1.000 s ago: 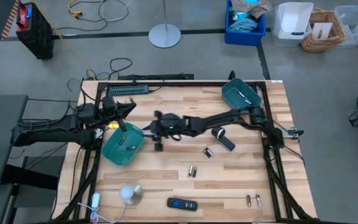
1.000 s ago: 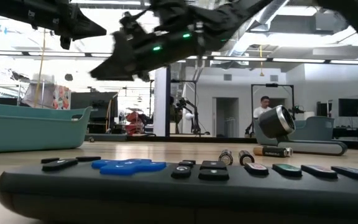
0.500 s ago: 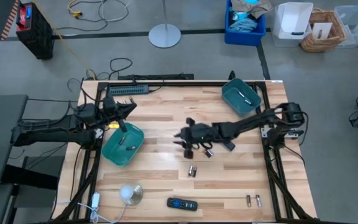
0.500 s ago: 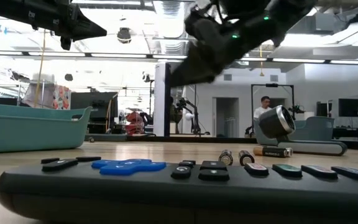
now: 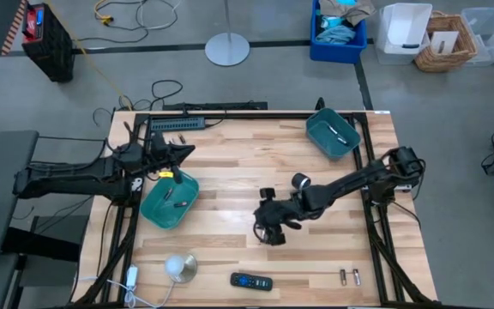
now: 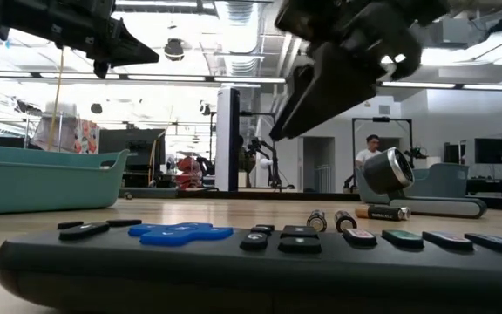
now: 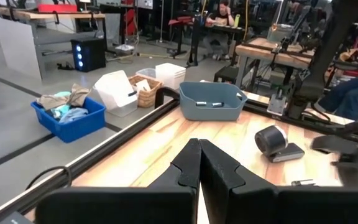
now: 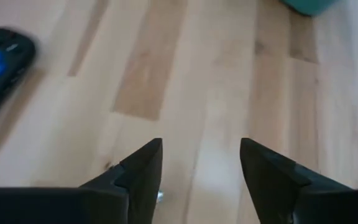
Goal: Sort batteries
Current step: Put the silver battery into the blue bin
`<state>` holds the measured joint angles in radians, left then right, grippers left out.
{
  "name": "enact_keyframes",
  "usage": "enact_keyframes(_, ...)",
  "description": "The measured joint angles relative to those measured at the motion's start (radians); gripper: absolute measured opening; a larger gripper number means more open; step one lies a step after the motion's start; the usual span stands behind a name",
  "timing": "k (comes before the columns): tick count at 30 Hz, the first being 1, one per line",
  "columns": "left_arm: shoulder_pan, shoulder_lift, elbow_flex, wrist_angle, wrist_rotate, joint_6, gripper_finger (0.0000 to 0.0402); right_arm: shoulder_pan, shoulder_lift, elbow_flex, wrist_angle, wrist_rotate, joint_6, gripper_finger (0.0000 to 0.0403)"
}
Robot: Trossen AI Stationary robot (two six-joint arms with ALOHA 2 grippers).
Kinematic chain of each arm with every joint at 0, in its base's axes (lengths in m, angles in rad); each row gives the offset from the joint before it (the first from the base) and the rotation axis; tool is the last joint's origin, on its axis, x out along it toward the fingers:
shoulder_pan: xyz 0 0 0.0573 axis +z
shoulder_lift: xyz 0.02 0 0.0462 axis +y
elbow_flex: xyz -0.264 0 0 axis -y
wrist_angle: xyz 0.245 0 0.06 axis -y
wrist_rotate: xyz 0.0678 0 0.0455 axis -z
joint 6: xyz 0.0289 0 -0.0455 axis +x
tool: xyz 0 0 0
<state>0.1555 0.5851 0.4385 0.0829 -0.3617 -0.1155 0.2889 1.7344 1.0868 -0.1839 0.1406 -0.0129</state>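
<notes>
The right claw (image 5: 271, 232) has swung across the counter (image 5: 230, 172) within the last second: from beside the near teal bin (image 5: 169, 200), past the middle, to a spot over the pair of batteries that lay loose a little beyond the remote control (image 5: 251, 281). In the high view the claw now covers that pair, so whether it touches them cannot be told. Its fingers (image 8: 143, 168) stand wide apart over bare wood in the right wrist view, holding nothing. This reads as the approach to a fresh pick, with no grasp made yet.

The left claw (image 7: 199, 163) has shifted only slightly; it hangs over the rim of the near teal bin, its fingers pressed together and empty.

Two more batteries (image 5: 349, 275) lie to the right of the remote control, and some cells already rest in the far teal bin (image 5: 333, 134) and the near one.

The counter is pale planked wood on a black frame. Round it is grey floor with storage boxes, cables and a lamp base; a person sits far behind.
</notes>
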Motion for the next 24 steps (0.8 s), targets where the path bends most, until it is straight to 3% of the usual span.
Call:
enact_keyframes(9, 0.0, 0.021, 0.0, 0.023, 0.0, -0.011, 0.0, 0.049, 0.006, 0.035, -0.171, -0.009, -0.048, 0.0237)
enact_keyframes(16, 0.0, 0.024, 0.0, 0.023, 0.0, -0.013, 0.0, 0.079, 0.073, 0.044, -0.165, -0.007, -0.062, 0.0237)
enact_keyframes(24, 0.0, 0.024, 0.0, 0.021, 0.0, -0.012, 0.0, 0.094, 0.098, 0.1, -0.184, 0.072, -0.047, 0.0226)
